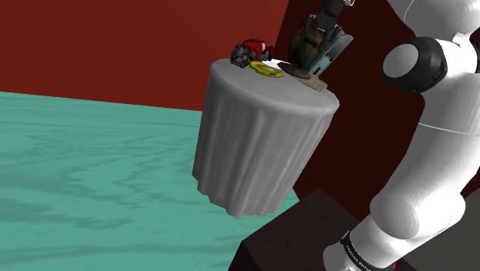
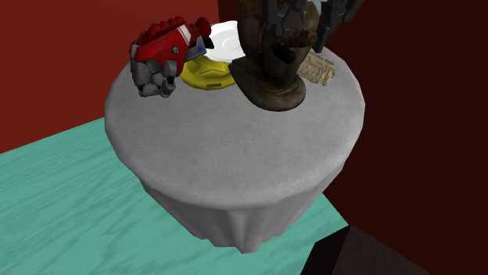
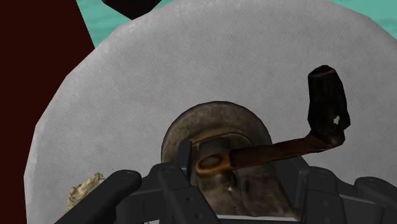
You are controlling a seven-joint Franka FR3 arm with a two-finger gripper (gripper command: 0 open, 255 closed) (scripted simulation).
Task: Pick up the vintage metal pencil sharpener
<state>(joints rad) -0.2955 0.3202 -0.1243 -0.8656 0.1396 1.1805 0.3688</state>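
— Where to begin?
— At the all-black end effector (image 3: 242,168): set astride the upper body of the dark brown, tarnished metal pencil sharpener with the round foot (image 2: 270,62). Clamped on it or only flanking it? Cannot tell.
— And the sharpener's place?
— Upright on the round worktop draped in pale grey cloth (image 2: 235,164), toward the rim nearest the dark maroon wall (image 1: 361,131), foot seemingly flat on the cloth.
— How to grasp well, then?
— Close squarely on the body, never on the thin rusty crank arm (image 3: 273,151) or its stubby dark knob (image 3: 327,102); likely to swivel otherwise. Check for centred contact on both sides before lifting. Squeeze firmly: hard, curved metal, probably heavy and slick. Then lift straight up, slowly, keeping the wide foot level.
— Anything nearby to mind?
— Just beside the foot: a flat yellow disc (image 2: 205,74), a rough tan lump (image 2: 319,69), and a smooth white dish (image 2: 227,37) behind the disc. Slightly further off, a blocky red and grey toy (image 2: 160,55). Avoid sweeping sideways.
— And beyond?
— Folds of cloth hanging down, then a teal wood-grained floor (image 2: 55,203).
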